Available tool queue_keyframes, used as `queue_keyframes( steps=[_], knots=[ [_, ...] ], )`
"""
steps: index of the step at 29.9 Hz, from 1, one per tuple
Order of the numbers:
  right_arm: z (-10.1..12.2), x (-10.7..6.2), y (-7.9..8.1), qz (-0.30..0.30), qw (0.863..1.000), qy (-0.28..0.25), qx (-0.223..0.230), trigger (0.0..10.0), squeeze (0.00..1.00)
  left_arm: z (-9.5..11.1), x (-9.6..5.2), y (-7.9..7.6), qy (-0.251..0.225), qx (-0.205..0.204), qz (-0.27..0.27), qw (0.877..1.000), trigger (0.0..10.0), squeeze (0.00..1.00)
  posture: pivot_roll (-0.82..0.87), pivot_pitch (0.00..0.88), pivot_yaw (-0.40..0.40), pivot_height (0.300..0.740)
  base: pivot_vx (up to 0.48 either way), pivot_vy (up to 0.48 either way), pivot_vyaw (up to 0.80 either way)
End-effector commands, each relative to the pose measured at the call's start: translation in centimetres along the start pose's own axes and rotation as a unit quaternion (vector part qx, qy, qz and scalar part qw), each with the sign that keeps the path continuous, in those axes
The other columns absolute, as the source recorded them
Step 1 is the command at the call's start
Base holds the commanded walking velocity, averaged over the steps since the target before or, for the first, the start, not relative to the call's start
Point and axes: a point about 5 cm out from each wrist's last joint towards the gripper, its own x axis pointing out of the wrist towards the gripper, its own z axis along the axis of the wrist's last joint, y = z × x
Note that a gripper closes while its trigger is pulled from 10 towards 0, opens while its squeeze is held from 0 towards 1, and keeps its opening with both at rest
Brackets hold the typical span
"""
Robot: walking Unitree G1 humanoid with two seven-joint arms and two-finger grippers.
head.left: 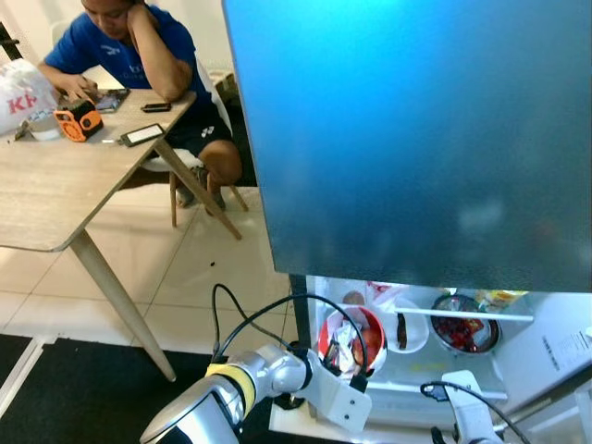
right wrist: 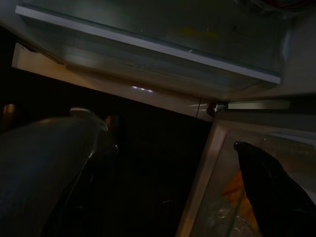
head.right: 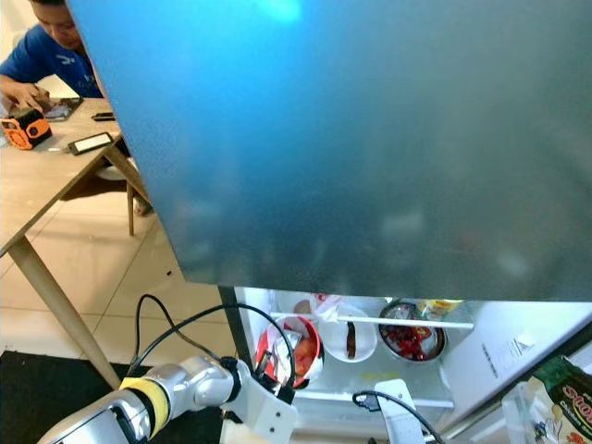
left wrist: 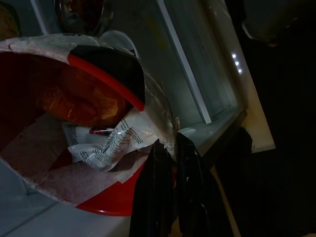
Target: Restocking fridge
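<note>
My left gripper (left wrist: 165, 148) is pinched narrow on the rim of the red bowl (head.left: 356, 338), at the edge nearest to me. The bowl is held up by this gripper at the fridge shelf (head.left: 407, 370), at about 9 o'clock from the white bowl (head.left: 407, 328), and the steel bowl (head.left: 465, 328) with red food stands further to 3 o'clock. Inside the red bowl I see something orange and a crumpled printed paper (left wrist: 116, 143). I judge the step is to seat this bowl fully on the shelf and then let go. To do it well I should keep the bowl level, because it is open on top and the contents could slide. I should push it toward 12 o'clock, only until it is near the white bowl and not knocking it. Then I open slowly, so the rim does not catch on the fingers and drag the bowl back out. My right gripper (right wrist: 163, 163) waits low before the fridge with fingers spread wide and nothing between them. The blue door (head.left: 407, 139) hides most of the fridge. A person (head.left: 139, 55) sits at the table (head.left: 55, 194), at 10 o'clock, well apart from my work.
</note>
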Motion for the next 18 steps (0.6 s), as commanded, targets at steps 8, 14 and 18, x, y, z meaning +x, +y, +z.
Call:
queue_keyframes(
  steps=[8, 14, 18],
  knots=[
    [0.00, 0.01, 0.15, -0.001, 1.000, -0.001, 0.014, 10.0, 0.00, -0.07, -0.05, -0.01, -0.001, 0.013, -0.003, 1.000, 10.0, 0.00, -0.10, 0.000, 0.059, 0.616, 0.000, 0.000, 0.00],
    [0.47, 0.04, 0.12, -0.001, 1.000, -0.009, 0.018, 10.0, 0.00, 0.04, 0.03, -0.15, -0.002, 0.018, -0.005, 1.000, 10.0, 0.00, -0.10, 0.000, 0.061, 0.596, 0.000, 0.000, 0.00],
    [0.74, 0.06, 0.11, -0.002, 1.000, -0.015, 0.021, 10.0, 0.00, 0.03, 0.05, -0.17, 0.000, 0.023, -0.005, 1.000, 10.0, 0.00, -0.10, 0.000, 0.062, 0.586, 0.000, 0.000, 0.00]
  ],
)
